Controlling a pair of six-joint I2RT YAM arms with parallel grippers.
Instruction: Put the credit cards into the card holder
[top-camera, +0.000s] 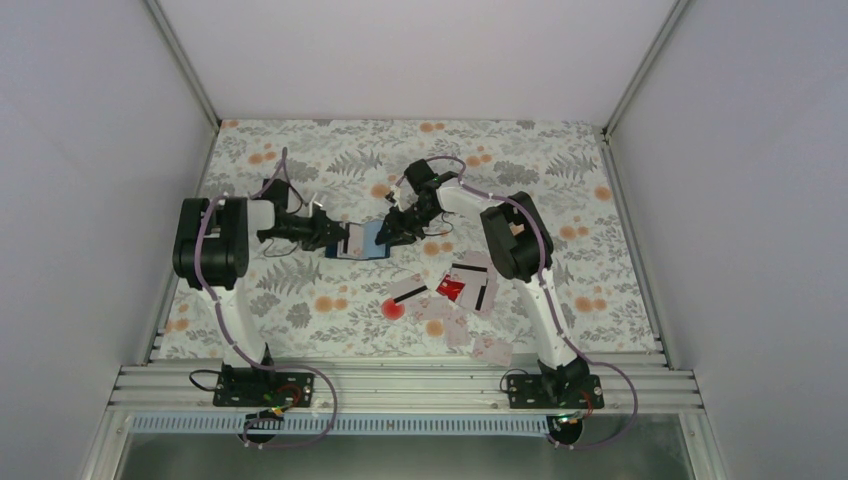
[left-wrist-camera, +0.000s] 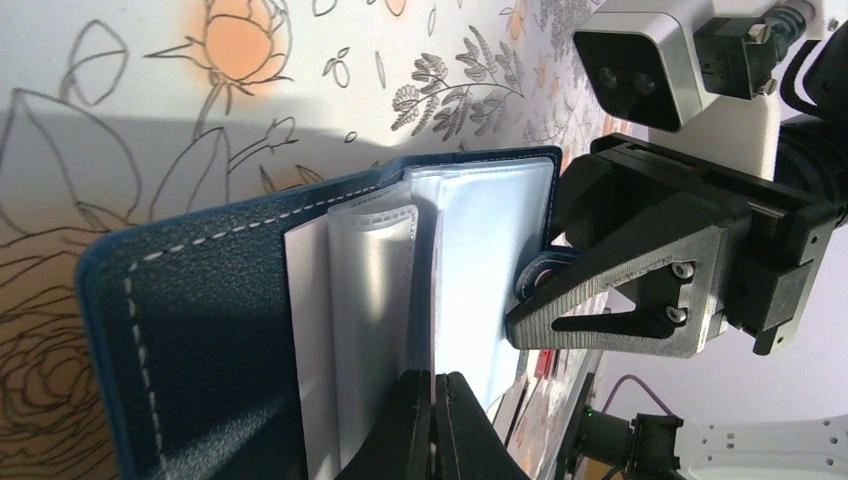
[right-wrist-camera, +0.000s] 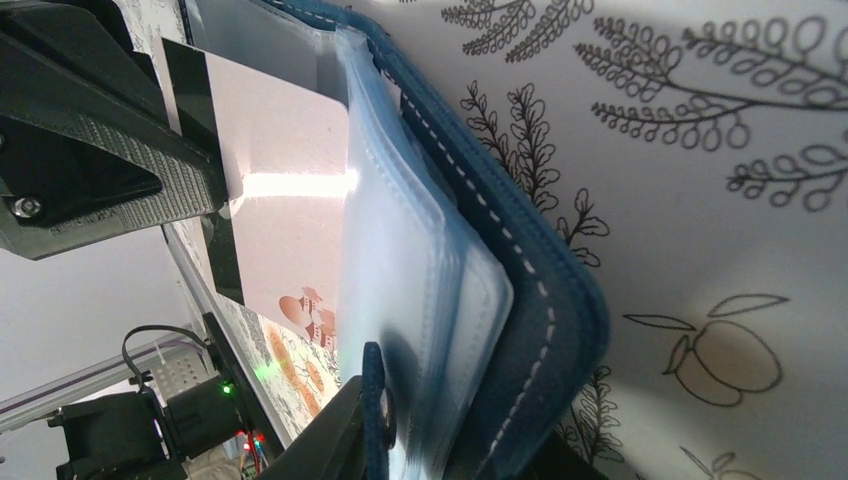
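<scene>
So here we were mid-insert: the card holder (top-camera: 368, 241) was lifted open between the two arms, out over the middle of the bench (top-camera: 330, 150). The right claw (top-camera: 388, 235) was clamped part-way closed on the holder's navy cover, by the snap tab (right-wrist-camera: 375, 400). The left claw (top-camera: 335, 238) was pinched right down on the striped card (right-wrist-camera: 285, 200), as far as we could tell from the right wrist view. That card looked partly fed into one of the clear pockets (right-wrist-camera: 400, 250), with its black-stripe edge sticking out on the left claw's side. The other credit cards (top-camera: 408, 292) lay scattered on the bench near the right arm, a red one among them. We reckoned the next move needed the left claw to push the card straight along the pocket until it seated, while the right claw kept the holder steady. Any tilt could jam a corner on the pocket lip.
</scene>
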